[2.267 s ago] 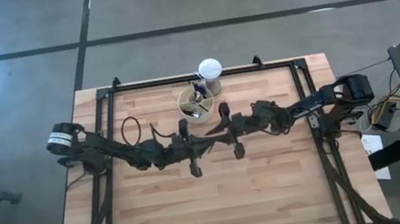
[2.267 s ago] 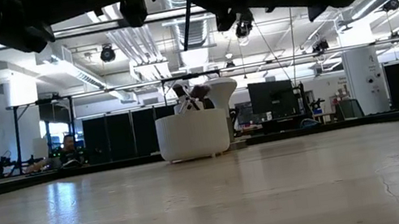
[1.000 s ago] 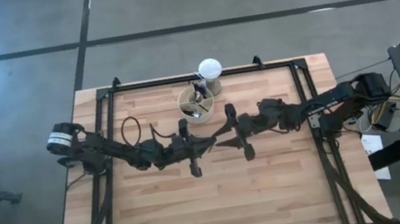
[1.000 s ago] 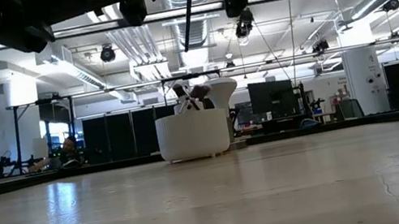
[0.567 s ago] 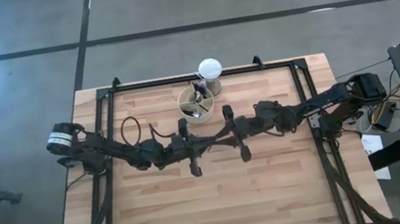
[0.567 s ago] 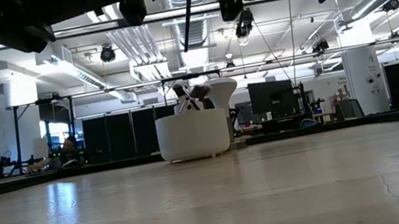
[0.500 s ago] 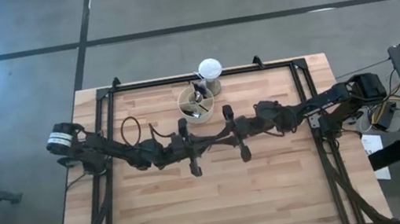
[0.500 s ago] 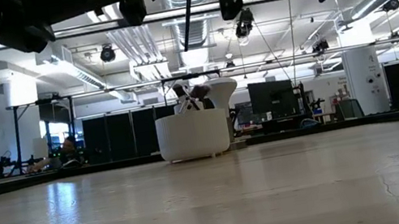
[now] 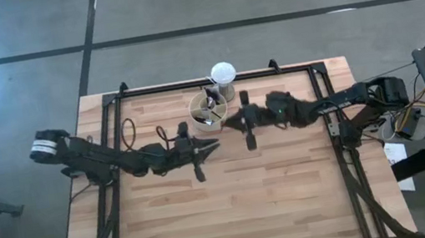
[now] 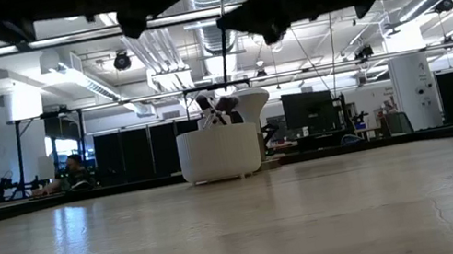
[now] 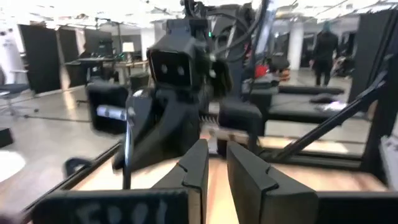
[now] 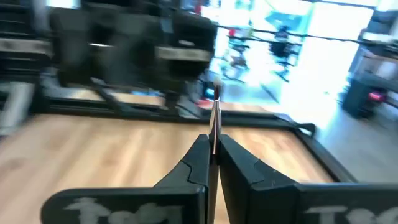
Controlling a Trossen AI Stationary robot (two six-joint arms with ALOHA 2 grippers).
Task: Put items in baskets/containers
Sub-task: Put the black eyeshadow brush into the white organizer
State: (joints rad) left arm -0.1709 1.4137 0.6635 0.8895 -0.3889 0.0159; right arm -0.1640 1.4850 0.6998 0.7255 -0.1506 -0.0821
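A handover has just taken place above the worktop (image 9: 232, 192). A second ago both arms met near the middle of the high view, with a thin makeup brush passing between them. Now the arms stand apart. The right gripper (image 12: 212, 163) has its fingers clenched on the thin makeup brush (image 12: 215, 121), whose shaft stands up from between the tips with a small tip at the far end. In the low view the same brush (image 10: 222, 29) hangs as a thin dark line below the right arm. The right gripper (image 9: 240, 121) has moved toward 12 o'clock and now sits just beside the cream organiser (image 9: 208, 111), at its 3 o'clock side.

The left gripper (image 11: 212, 163) has pulled back toward 9 o'clock and its fingers stand slightly parted with nothing between them; it has released the brush. In the high view it (image 9: 206, 144) lies at about 7 o'clock from the organiser.

The organiser, next to the white flared object on its stand (image 9: 223, 74), already holds several brushes, among them one with a reddish head (image 10: 226, 104). No brushes show lying loose on the worktop, so this carried brush is probably among the last. Judging by its place, the next move calls for tipping it over the rim and letting go.
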